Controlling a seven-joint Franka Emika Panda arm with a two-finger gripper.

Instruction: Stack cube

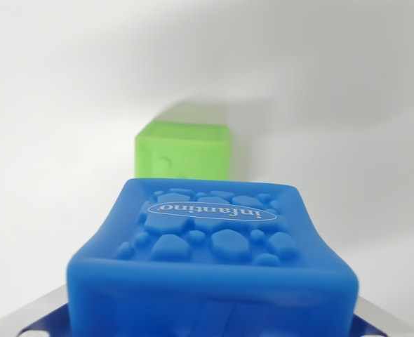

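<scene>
A blue soft cube (210, 246) with a pebble pattern and the raised word "infantino" fills the lower half of the wrist view, very close to the camera. My gripper (210, 316) is shut on it; only grey bits of the fingers (31, 316) show, at the bottom corners on either side of the cube. Beyond the blue cube, a green cube (184, 151) rests on the white table (52, 140), a little towards the wrist view's left of centre. The blue cube hides the green cube's lower part.
The white surface runs on all sides of the green cube, with a soft shadow behind it and to the wrist view's right.
</scene>
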